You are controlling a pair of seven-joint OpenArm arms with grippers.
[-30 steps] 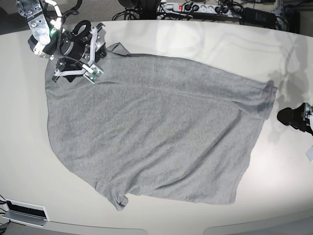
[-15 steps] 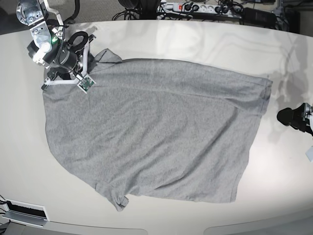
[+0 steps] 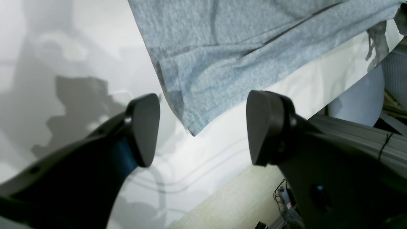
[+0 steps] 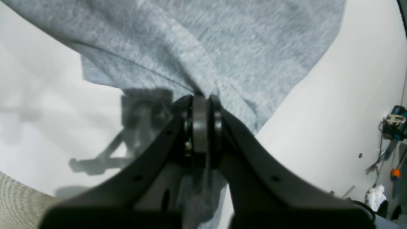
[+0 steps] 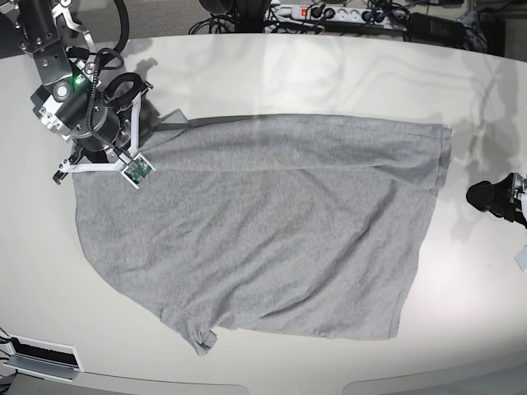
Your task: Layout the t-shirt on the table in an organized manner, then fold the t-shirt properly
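A heather-grey t-shirt (image 5: 263,226) lies spread across the middle of a wide, glossy off-white table (image 5: 329,74), plain side showing, mostly flat with a few long creases near its far edge. One short sleeve (image 5: 193,333) sticks out at the near edge with its cuff curled up. My right gripper (image 4: 202,98) sits at the shirt's far corner on the base view's left, its jaws clenched tight on a bunch of grey fabric; in my right wrist view the cloth gathers into folds that run straight into the pinch and more fabric hangs down beneath it. The arm's dark body and a small green circuit board (image 5: 136,170) rest above that corner, casting a shadow on the tabletop. My left gripper (image 3: 202,127) is released, its two black pads standing wide apart with nothing between them. It hovers over bare table just beside the shirt's opposite corner (image 3: 192,132), not touching it. In the base view only its dark tip (image 5: 494,199) shows at the right edge. A power strip and cables (image 5: 338,14) lie beyond the table's far rim.
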